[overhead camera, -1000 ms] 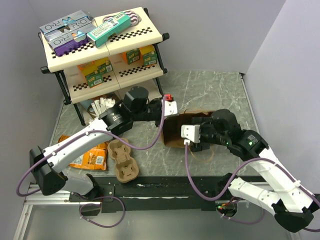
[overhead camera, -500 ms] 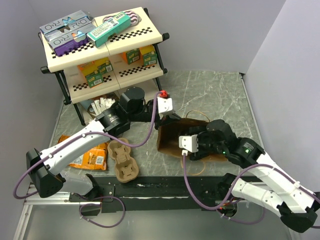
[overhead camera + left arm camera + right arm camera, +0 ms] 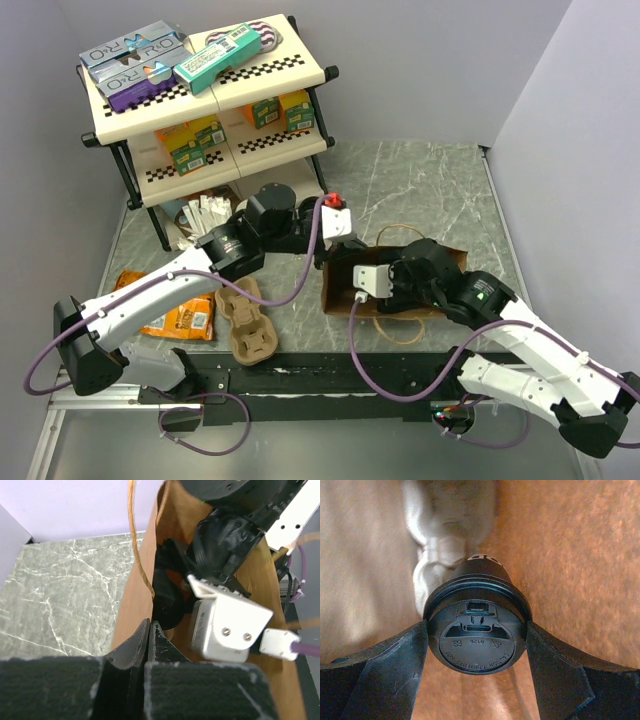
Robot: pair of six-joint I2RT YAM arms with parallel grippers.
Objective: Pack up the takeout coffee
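The takeout coffee shows its round black lid in the right wrist view, with brown paper all around it. My right gripper is shut on it, a finger pressed against each side of the lid. In the top view that gripper is hidden inside the brown paper bag, which stands upright, open at the top; the cup is hidden there too. My left gripper is shut on the bag's rim at its left side, also seen in the top view as my left gripper.
A two-tier shelf rack with boxes stands at the back left. A cup of white sticks is under it. A brown pulp cup carrier and an orange snack packet lie at the near left. The bag's twine handle trails toward the near edge.
The bag has swung and shifted toward the near edge, held at its rim by my left gripper. My right arm has moved left and down, further into the bag.
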